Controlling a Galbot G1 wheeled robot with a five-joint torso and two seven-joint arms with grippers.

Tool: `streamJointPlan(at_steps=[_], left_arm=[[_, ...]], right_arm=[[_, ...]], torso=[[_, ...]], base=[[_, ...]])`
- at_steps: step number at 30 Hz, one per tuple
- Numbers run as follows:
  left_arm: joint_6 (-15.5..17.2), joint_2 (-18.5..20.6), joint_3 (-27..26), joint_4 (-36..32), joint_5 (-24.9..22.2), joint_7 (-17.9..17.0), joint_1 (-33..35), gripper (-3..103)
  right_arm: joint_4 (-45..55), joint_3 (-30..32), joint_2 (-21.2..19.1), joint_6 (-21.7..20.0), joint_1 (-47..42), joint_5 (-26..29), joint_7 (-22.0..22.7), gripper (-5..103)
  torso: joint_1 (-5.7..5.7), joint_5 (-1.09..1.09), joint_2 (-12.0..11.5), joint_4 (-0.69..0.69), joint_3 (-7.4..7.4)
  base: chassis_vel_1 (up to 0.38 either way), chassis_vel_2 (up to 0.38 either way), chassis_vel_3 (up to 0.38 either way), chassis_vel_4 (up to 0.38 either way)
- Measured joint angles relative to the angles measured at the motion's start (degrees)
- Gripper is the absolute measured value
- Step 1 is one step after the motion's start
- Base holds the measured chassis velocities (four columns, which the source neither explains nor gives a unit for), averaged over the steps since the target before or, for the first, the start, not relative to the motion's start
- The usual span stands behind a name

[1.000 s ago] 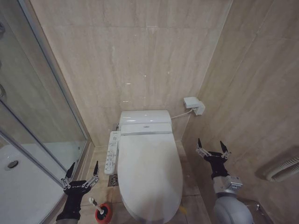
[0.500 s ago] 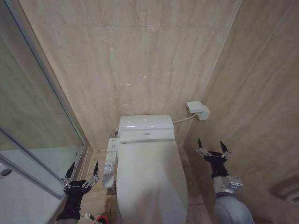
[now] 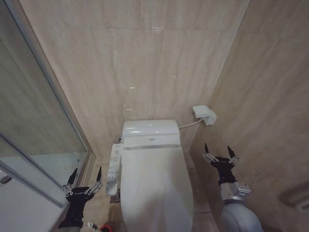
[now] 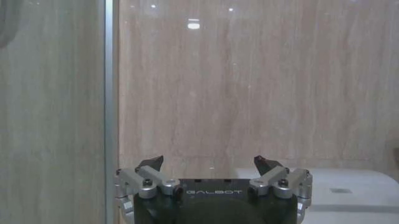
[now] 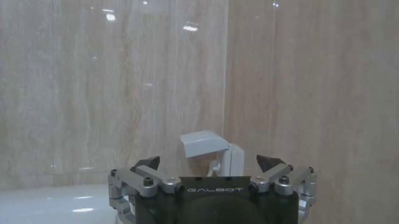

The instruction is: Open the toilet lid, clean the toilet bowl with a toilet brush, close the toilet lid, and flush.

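Since a second ago the whole robot has moved forward; both the left gripper (image 3: 85, 177) and the right gripper (image 3: 219, 153) hang open and empty beside the closed toilet lid (image 3: 153, 186). Risk: its glossy surface may slip on lifting.

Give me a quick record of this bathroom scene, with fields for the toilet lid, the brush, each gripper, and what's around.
toilet lid: closed, flat over the bowl
toilet brush: on the floor left of the toilet, at the head view's lower edge
left gripper: open, empty, raised left of the toilet near the button panel
right gripper: open, empty, raised right of the toilet
surroundings: beige tiled walls, glass shower screen on the left, white wall box on the right
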Motion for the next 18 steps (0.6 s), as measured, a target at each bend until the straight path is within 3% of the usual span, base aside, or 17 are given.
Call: streamJointPlan(at_steps=[18], left_arm=[[0.0, 0.0, 0.0, 0.0, 0.0, 0.0, 0.0, 98]], right_arm=[[0.0, 0.0, 0.0, 0.0, 0.0, 0.0, 0.0, 100]], torso=[[-0.03, 0.02, 0.0, 0.01, -0.01]], base=[[-0.017, 0.018, 0.018, -0.016]])
